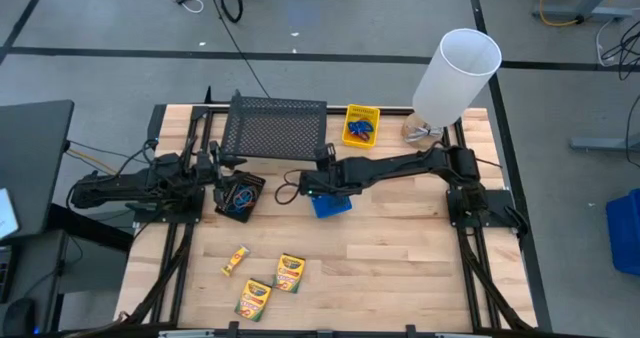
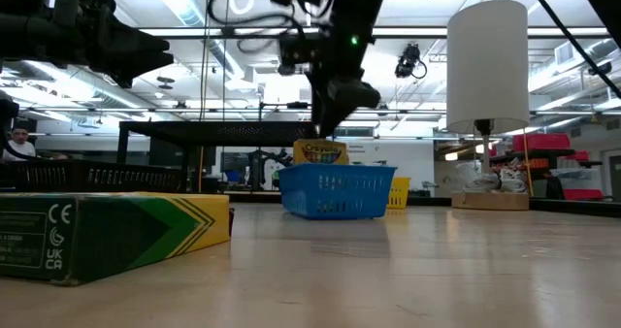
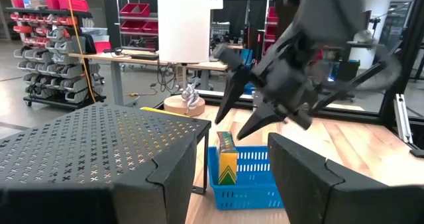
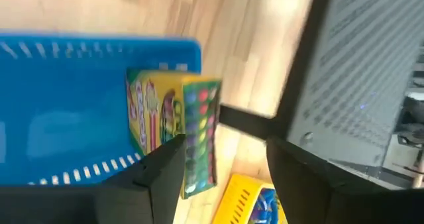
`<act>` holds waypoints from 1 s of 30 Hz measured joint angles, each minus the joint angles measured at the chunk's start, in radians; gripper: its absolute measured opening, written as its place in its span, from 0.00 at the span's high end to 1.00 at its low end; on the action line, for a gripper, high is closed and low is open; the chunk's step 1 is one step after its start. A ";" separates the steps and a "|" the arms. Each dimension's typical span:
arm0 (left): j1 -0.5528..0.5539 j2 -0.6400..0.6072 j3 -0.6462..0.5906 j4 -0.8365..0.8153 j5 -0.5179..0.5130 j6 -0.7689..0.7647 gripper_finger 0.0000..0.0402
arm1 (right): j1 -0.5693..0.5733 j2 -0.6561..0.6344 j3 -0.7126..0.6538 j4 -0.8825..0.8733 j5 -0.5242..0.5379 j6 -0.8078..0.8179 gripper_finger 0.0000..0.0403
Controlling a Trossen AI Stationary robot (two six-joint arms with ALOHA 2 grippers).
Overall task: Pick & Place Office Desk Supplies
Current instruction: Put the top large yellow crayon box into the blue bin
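A yellow-and-green crayon box [image 3: 227, 159] stands on end inside the blue bin [image 3: 246, 179], at one end of it [image 4: 173, 128]. My right gripper [image 3: 240, 112] hangs open just above the box, slanting down, and its fingers touch nothing. In the high view this gripper [image 1: 318, 184] is at mid-table over the blue bin [image 1: 333, 207]. My left gripper [image 1: 214, 168] waits open at the table's left, level, beside a black bin [image 1: 240, 196] of coloured loops. Two more crayon boxes [image 1: 290, 273] [image 1: 254, 298] [image 1: 235, 261] and a small yellow packet lie flat near the front edge.
The black wire-mesh rack [image 1: 275, 128] stands at the back, left of centre. Right of it is a yellow bin [image 1: 361, 125] holding blue loops. A tall white cylinder [image 1: 457, 75] on a wooden foot stands at the back right. Bare wood lies at the front right.
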 joint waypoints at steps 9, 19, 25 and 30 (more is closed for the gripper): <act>0.000 0.000 0.000 -0.009 0.000 -0.006 0.52 | 0.076 -0.025 0.106 -0.039 -0.208 0.044 0.50; 0.000 0.001 0.000 -0.026 0.016 -0.091 0.52 | 0.107 -0.041 0.078 0.131 -0.760 0.243 0.53; -0.002 0.003 -0.005 -0.033 0.036 -0.141 0.52 | 0.136 -0.020 0.038 0.316 -0.889 0.395 0.53; -0.010 0.004 -0.053 -0.013 0.030 -0.171 0.52 | 0.166 0.079 0.033 0.367 -0.933 0.467 0.53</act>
